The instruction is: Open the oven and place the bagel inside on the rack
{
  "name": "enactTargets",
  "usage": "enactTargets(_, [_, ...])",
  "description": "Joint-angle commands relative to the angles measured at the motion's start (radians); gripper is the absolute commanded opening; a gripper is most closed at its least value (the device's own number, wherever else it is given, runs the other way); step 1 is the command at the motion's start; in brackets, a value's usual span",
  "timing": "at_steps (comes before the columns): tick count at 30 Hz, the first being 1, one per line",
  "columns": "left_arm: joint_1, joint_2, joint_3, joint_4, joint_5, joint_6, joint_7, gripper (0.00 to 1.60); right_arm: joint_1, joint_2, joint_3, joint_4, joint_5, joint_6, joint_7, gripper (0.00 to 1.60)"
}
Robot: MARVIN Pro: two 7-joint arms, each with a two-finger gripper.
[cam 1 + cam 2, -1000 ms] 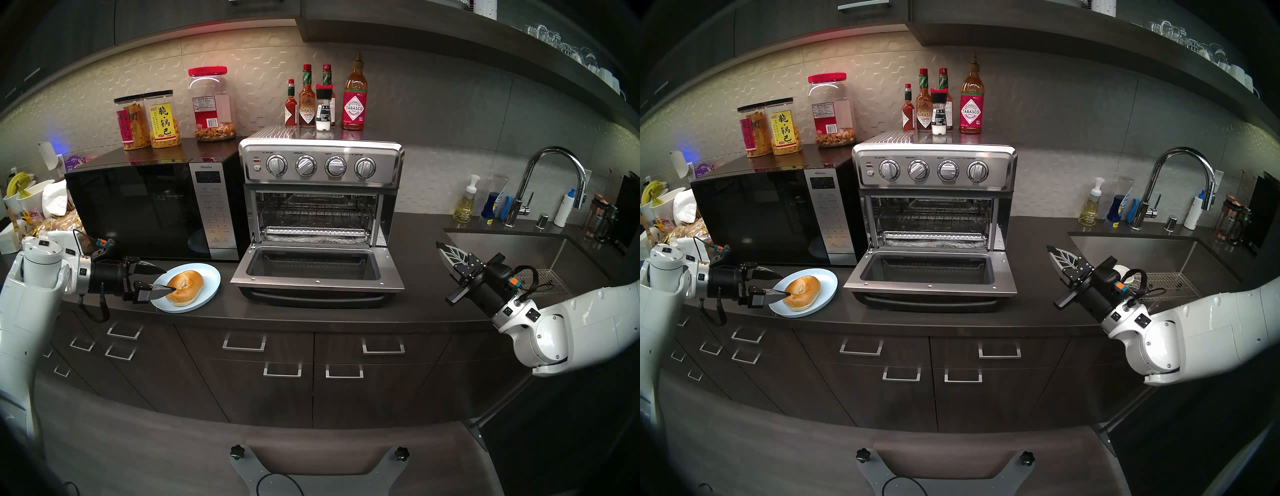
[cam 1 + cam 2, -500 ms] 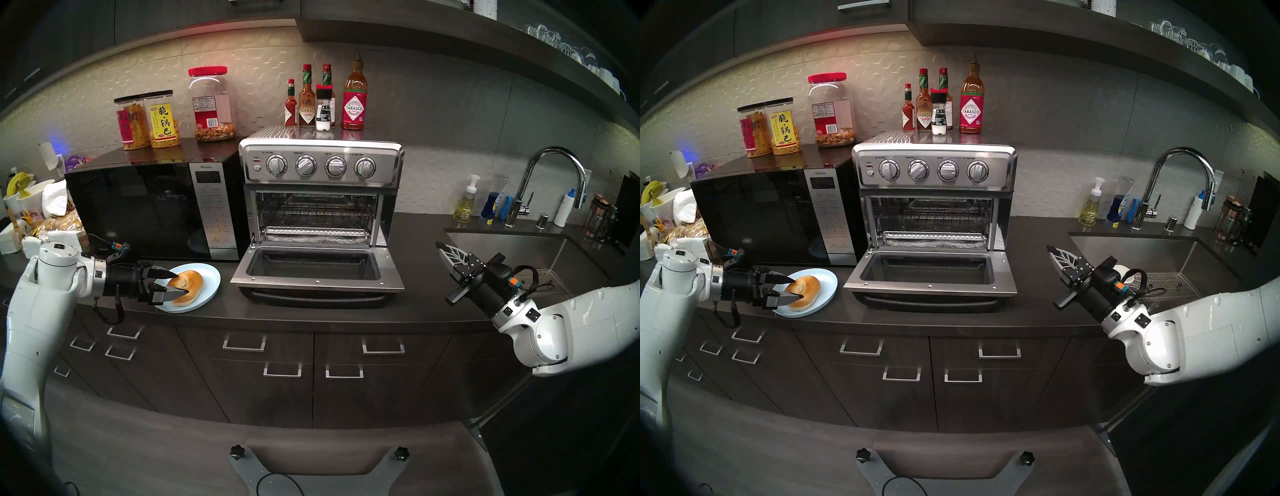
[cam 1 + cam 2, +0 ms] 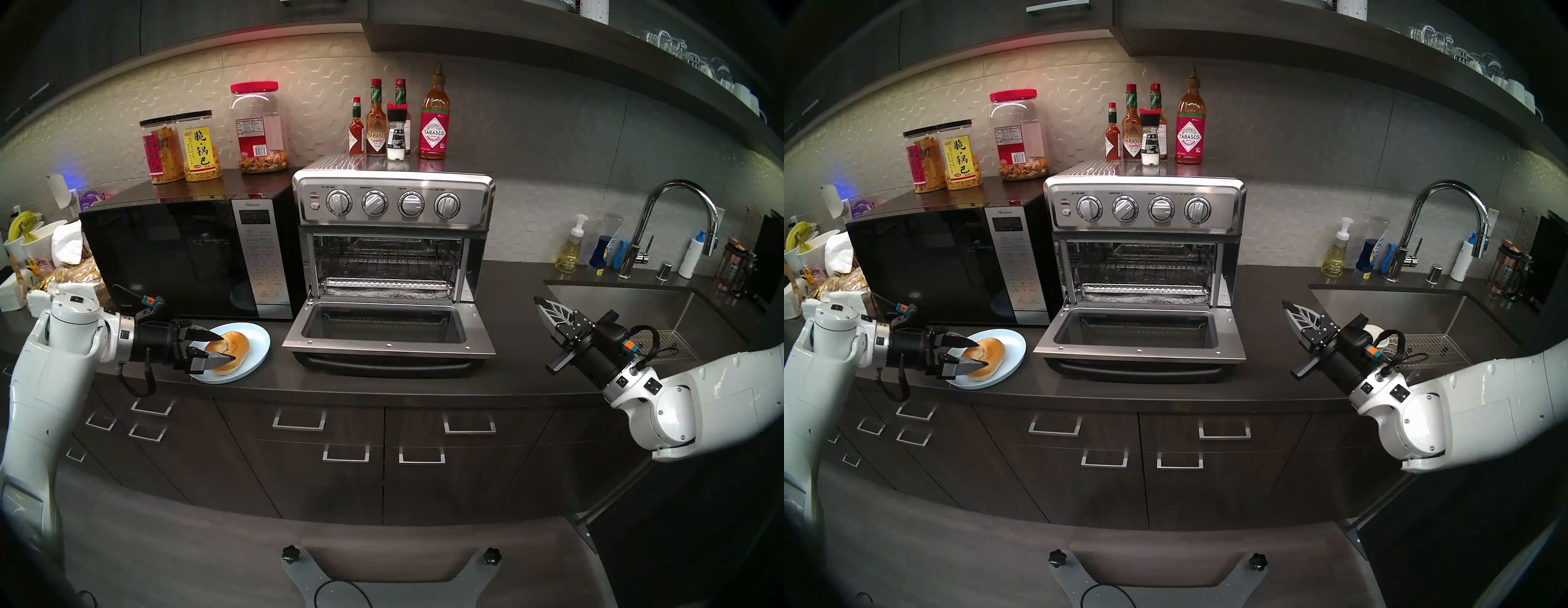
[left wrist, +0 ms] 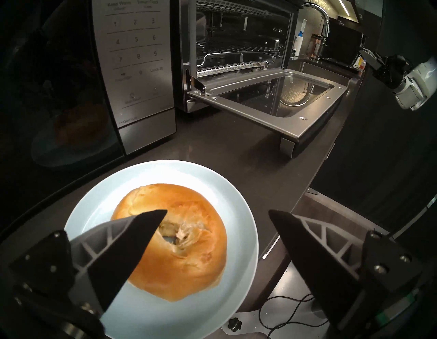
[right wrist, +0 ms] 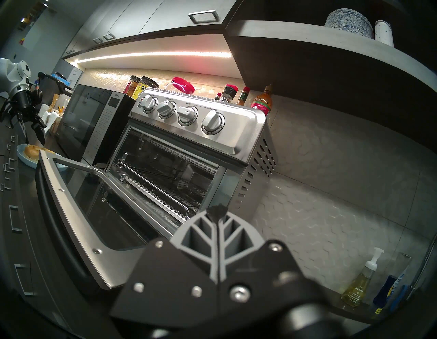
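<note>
Two arms over dark countertop (image 3: 424, 382): left fingers (image 3: 214, 346) apart above bagel (image 3: 231, 346), right fingers (image 3: 551, 312) together

Your left hand (image 3: 227, 348) has slid in over the plate (image 3: 254, 361); its spread fingers now reach across the bagel (image 3: 235, 342) rather than stopping at its near edge.

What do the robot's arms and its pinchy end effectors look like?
Both arms are glossy white with rounded joints and black wrists trailing black cables. The left end effector has two pointed black fingers with grey ribbing. The right end effector shows a leaf-like rib pattern, with an orange-and-teal plug behind.
</note>
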Motion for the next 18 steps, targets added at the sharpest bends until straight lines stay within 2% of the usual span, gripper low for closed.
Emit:
enactTargets(1, [-0.022, -0.002, 0.011, -0.01, 0.006, 0.0, 0.007, 1.6, 0.011, -0.002, 0.009, -0.002, -0.002, -0.001, -0.002, 0.0])
enactTargets(18, [-0.04, -0.014, 0.038, 0.057, 0.008, -0.046, 0.026, 1.6, 0.011, -0.002, 0.009, -0.002, -0.002, -0.001, -0.002, 0.0])
